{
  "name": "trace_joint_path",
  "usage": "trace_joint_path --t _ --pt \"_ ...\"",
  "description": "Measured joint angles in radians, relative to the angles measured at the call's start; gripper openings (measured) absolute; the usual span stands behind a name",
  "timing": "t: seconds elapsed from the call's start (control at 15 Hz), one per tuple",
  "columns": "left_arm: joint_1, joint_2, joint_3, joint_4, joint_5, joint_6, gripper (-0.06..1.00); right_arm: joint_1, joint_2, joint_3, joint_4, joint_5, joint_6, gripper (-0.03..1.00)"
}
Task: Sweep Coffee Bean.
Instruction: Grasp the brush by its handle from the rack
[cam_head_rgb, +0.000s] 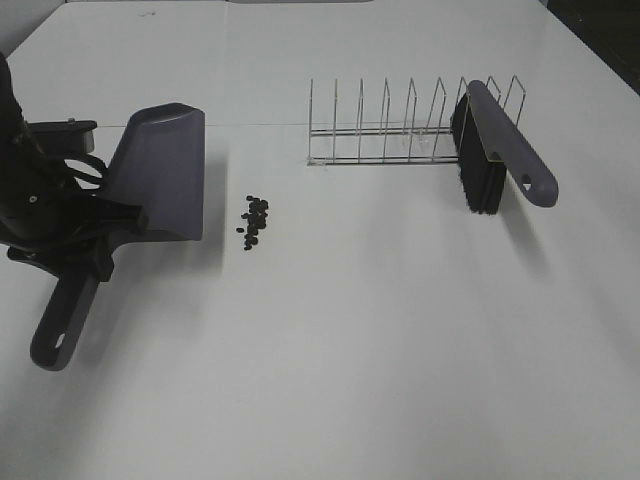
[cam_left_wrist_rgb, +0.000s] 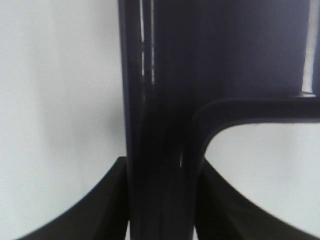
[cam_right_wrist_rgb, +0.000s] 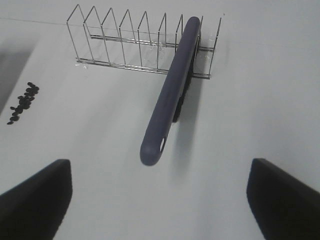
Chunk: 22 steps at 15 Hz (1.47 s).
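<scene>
The coffee beans (cam_head_rgb: 254, 220) lie in a small dark cluster on the white table, just right of the grey dustpan (cam_head_rgb: 165, 170); they also show in the right wrist view (cam_right_wrist_rgb: 22, 102). My left gripper (cam_head_rgb: 112, 225) is shut on the dustpan's handle (cam_left_wrist_rgb: 160, 125), with the tray's open edge facing the beans. The grey brush (cam_head_rgb: 505, 150) with black bristles rests in the right end of the wire rack (cam_head_rgb: 380, 130). In the right wrist view my right gripper (cam_right_wrist_rgb: 160, 200) is open and empty, a short way in front of the brush handle (cam_right_wrist_rgb: 172, 95).
The wire rack (cam_right_wrist_rgb: 125, 45) stands at the back centre of the table (cam_head_rgb: 380, 350), with several empty slots left of the brush. The dustpan's handle end (cam_head_rgb: 60, 335) points toward the front left. The right arm is out of the exterior high view.
</scene>
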Motion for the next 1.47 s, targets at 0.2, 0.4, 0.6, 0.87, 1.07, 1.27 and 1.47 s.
trace_joint_path --t 0.2,0.4,0.6,0.87,1.07,1.27,1.47 --pt "0.000 0.000 0.000 0.000 0.000 0.000 0.32 0.000 0.344 -0.315 0.000 0.022 -0.001 0.73" --pt "0.000 0.000 0.000 0.000 0.000 0.000 0.32 0.000 0.548 -0.538 0.000 0.082 0.000 0.73" --pt "0.000 0.000 0.000 0.000 0.000 0.000 0.32 0.000 0.758 -0.744 0.000 0.113 0.007 0.73" --pt "0.000 0.000 0.000 0.000 0.000 0.000 0.32 0.000 1.017 -0.974 0.000 0.145 0.023 0.65" --pt "0.000 0.000 0.000 0.000 0.000 0.000 0.32 0.000 1.165 -1.095 -0.037 0.217 0.084 0.63" --pt "0.000 0.000 0.000 -0.001 0.000 0.000 0.32 0.000 1.290 -1.193 -0.086 0.306 0.129 0.60" --pt "0.000 0.000 0.000 -0.002 -0.001 0.000 0.32 0.000 1.341 -1.207 -0.071 0.320 0.131 0.60"
